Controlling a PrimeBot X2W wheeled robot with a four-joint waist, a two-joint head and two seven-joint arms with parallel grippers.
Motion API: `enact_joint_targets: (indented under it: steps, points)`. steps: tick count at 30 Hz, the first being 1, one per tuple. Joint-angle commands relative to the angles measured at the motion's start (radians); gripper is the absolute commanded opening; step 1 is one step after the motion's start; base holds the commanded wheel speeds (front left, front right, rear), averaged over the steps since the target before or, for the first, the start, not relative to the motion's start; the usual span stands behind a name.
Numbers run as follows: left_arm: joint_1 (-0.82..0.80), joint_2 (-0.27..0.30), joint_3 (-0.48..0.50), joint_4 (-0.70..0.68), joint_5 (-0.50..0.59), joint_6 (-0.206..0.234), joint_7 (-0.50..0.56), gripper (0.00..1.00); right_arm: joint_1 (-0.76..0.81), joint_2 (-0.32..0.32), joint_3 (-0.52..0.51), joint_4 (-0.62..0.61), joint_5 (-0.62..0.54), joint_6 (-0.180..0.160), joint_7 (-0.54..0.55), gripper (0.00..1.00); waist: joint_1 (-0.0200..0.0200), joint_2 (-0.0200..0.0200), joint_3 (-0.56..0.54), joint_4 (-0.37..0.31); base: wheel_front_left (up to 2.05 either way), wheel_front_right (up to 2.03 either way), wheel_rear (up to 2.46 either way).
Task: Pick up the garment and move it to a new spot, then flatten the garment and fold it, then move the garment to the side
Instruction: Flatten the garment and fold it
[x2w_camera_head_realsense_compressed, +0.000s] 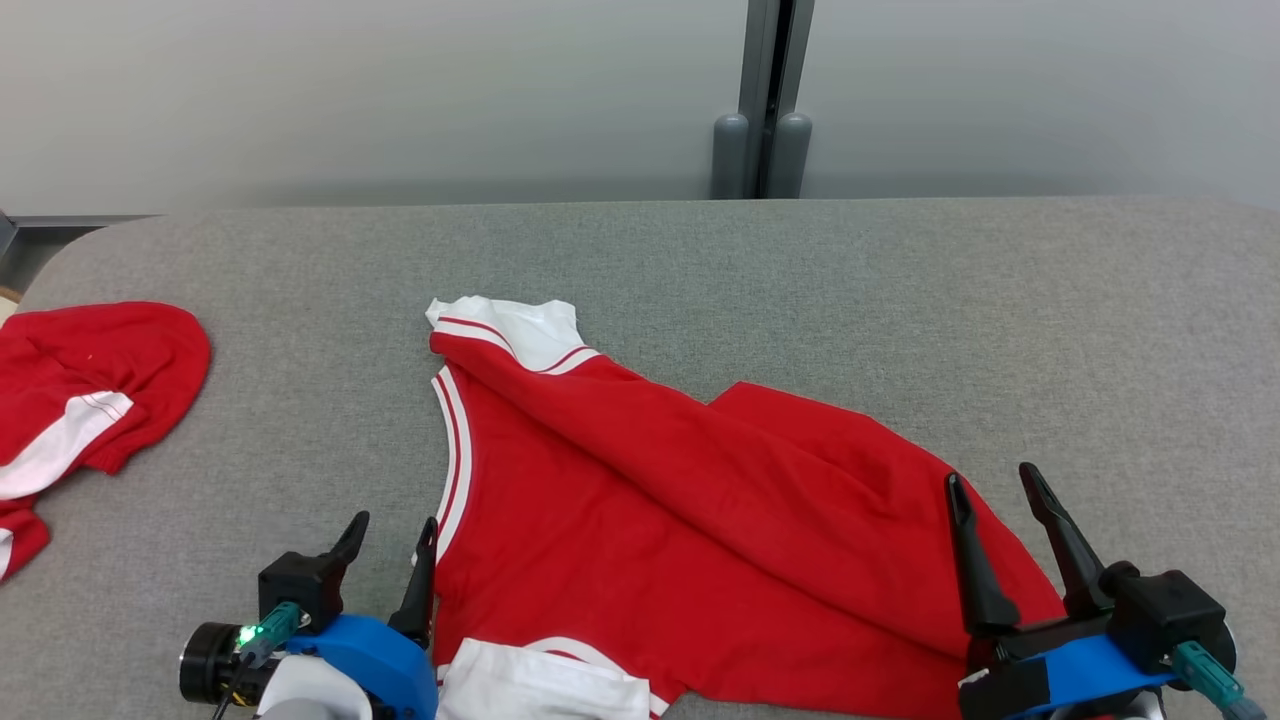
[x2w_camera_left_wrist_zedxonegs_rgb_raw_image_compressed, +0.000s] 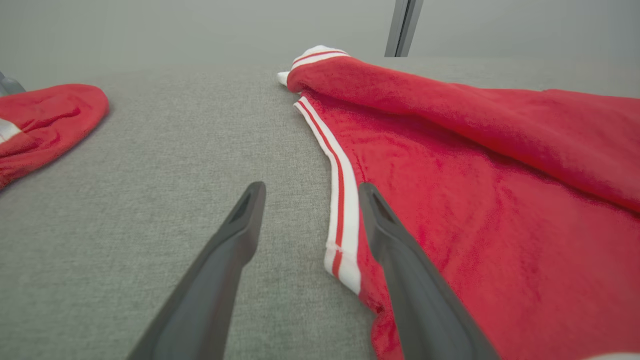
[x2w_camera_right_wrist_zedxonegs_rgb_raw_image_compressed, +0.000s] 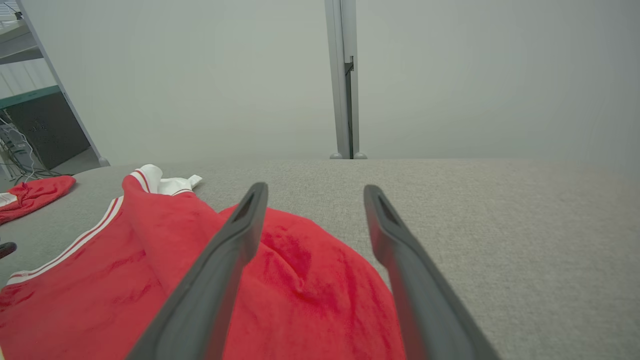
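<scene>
Nearest, at the lower left of the head view: left gripper (x2w_camera_head_realsense_compressed: 396, 520), fingers spread, holds nothing, straddles the white-and-red striped edge of the garment (x2w_camera_head_realsense_compressed: 650, 480), one finger over bare grey fabric, the other over red cloth. At the lower right: right gripper (x2w_camera_head_realsense_compressed: 990, 475), likewise spread wide and empty, poised at the garment's right-hand edge, inner finger above red cloth, outer finger above bare surface. Between and beyond them: garment itself, red with white trim, lying rumpled mid-table (x2w_camera_head_realsense_compressed: 800, 260), a thick fold running diagonally across it, white-trimmed end farthest away. Well apart to the left, near the rounded corner: second red garment (x2w_camera_head_realsense_compressed: 90, 380), heaped. Farther back: grey woven tabletop, then pale wall panels (x2w_camera_head_realsense_compressed: 400, 90) joined by an upright metal post (x2w_camera_head_realsense_compressed: 765, 90). Far left in the right wrist view: dark cabinet (x2w_camera_right_wrist_zedxonegs_rgb_raw_image_compressed: 45, 125) with cables.
</scene>
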Motion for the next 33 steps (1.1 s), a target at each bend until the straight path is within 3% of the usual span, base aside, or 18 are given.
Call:
enact_joint_targets:
  steps: [1,16,18,19,24,33]
  points:
    - [-0.024,-0.006,-0.004,0.017,-0.006,-0.005,0.000,1.00,-0.015,0.001,0.000,-0.001,-0.003,0.000,-0.004,1.00,-0.0001,0.0000,0.004,-0.001,0.00,0.00,0.00]
    - [-0.060,-0.070,-0.087,0.214,-0.025,-0.049,0.012,1.00,-0.029,0.003,-0.003,0.006,0.000,0.000,-0.004,1.00,-0.0001,0.0000,0.018,-0.015,0.00,0.00,0.00]
    - [-0.072,-0.070,-0.098,0.228,-0.024,-0.053,0.010,0.37,-0.029,0.003,0.000,0.005,0.002,0.000,-0.004,1.00,-0.0001,0.0000,0.017,-0.017,0.00,0.00,0.00]
    - [-0.078,-0.070,-0.109,0.231,-0.020,-0.056,0.009,0.00,-0.027,0.003,0.001,0.004,0.001,0.000,-0.004,1.00,-0.0001,0.0000,0.016,-0.017,0.00,0.00,0.00]
    - [-0.150,-0.047,-0.125,0.234,-0.016,-0.059,-0.004,0.00,-0.020,0.003,0.003,0.002,0.000,0.000,-0.004,1.00,-0.0001,0.0000,0.013,-0.017,0.00,0.00,0.00]
    - [-0.289,-0.001,-0.060,0.197,-0.020,-0.036,-0.027,0.00,-0.035,-0.002,0.009,-0.002,-0.004,0.000,-0.004,1.00,-0.0001,0.0000,0.024,-0.036,0.00,0.00,0.00]
